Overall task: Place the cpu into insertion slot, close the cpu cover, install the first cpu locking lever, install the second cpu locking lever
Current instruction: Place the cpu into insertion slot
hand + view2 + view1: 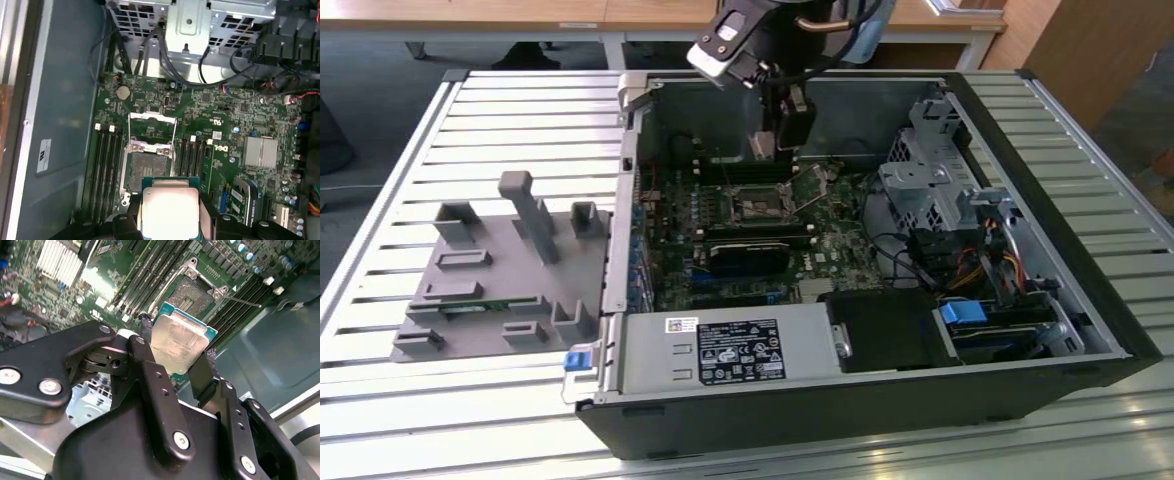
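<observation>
My gripper [778,143] hangs inside the open computer case, over the far part of the green motherboard [678,262]. It is shut on the cpu [179,342], a small square chip with a pale metallic face, clamped at two opposite edges by the black fingers [148,356]. The cpu [170,210] is in the air, close to the insertion slot [147,167] but apart from it. The insertion slot [192,292] lies uncovered, its dark contact field showing. The cpu cover [152,116] stands flipped open beside the slot. A thin metal lever [240,301] sticks out sideways from the socket.
Long black memory slots [107,170] flank the socket on both sides. A metal drive cage [927,180] and cables fill the exterior view's right of the case, and a power supply [720,350] sits at the near wall. A grey parts fixture [494,270] rests on the slatted table to the exterior view's left.
</observation>
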Controlling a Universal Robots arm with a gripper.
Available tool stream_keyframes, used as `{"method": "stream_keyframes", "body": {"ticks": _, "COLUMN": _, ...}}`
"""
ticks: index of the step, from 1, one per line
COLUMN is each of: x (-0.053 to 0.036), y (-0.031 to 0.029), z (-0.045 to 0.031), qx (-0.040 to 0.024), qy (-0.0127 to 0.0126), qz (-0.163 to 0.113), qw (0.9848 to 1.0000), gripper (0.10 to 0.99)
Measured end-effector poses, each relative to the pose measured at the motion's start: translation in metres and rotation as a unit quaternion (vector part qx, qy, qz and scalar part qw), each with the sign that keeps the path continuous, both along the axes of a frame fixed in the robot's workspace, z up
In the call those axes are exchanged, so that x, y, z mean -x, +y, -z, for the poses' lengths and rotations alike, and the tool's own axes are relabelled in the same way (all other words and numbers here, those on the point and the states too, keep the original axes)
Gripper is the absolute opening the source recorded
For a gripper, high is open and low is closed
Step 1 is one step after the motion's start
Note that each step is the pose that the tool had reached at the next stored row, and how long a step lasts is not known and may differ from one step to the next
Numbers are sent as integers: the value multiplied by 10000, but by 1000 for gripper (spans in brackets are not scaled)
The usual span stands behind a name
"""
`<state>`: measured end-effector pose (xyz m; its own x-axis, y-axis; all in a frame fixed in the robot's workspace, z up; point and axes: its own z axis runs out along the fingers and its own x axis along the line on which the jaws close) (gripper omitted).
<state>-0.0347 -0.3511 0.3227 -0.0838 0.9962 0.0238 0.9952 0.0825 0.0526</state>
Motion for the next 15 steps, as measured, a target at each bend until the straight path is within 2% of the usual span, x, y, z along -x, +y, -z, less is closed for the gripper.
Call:
{"method": "stream_keyframes", "body": {"ticks": 5, "x": -1, "y": 68, "z": 91, "qx": 1, "qy": 0, "qz": 97, "qw": 10000, "gripper": 541}}
{"method": "stream_keyframes", "body": {"ticks": 15, "x": -1, "y": 133, "z": 273, "qx": 4, "qy": 4, "qz": 175, "qw": 9998, "gripper": 541}}
